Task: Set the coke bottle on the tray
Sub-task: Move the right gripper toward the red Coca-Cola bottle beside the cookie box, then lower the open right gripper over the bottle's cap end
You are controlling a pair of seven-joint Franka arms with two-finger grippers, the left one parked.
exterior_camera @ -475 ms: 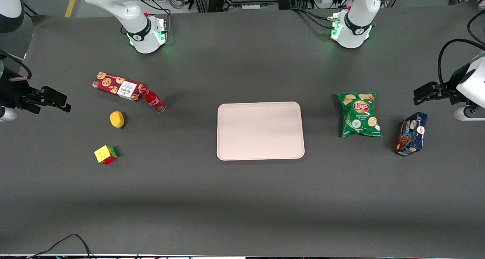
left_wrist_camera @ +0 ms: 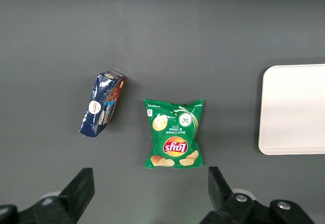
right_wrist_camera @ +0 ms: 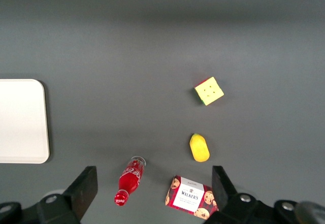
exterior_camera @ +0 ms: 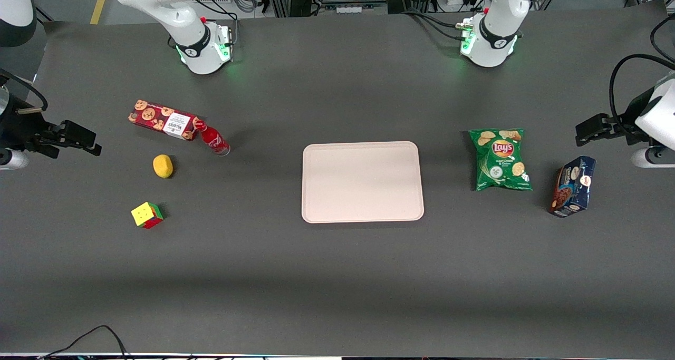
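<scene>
The coke bottle (exterior_camera: 213, 139) is small and red, and stands upright on the dark table, its cap clear of the red cookie box (exterior_camera: 164, 120). It also shows in the right wrist view (right_wrist_camera: 129, 181) between the spread fingers. The pale pinkish-beige tray (exterior_camera: 362, 182) lies flat at the table's middle, with nothing on it; its corner shows in the right wrist view (right_wrist_camera: 23, 122). My right gripper (exterior_camera: 96, 143) hovers at the working arm's end of the table, well apart from the bottle. In the right wrist view the gripper (right_wrist_camera: 155, 191) is open and holds nothing.
A yellow lemon (exterior_camera: 163, 166) and a colour cube (exterior_camera: 147, 214) lie nearer the front camera than the cookie box. A green Lay's bag (exterior_camera: 500, 159) and a dark blue box (exterior_camera: 573, 186) lie toward the parked arm's end.
My right gripper has edged slightly toward the bottle. The bottle, tray and other objects have not moved.
</scene>
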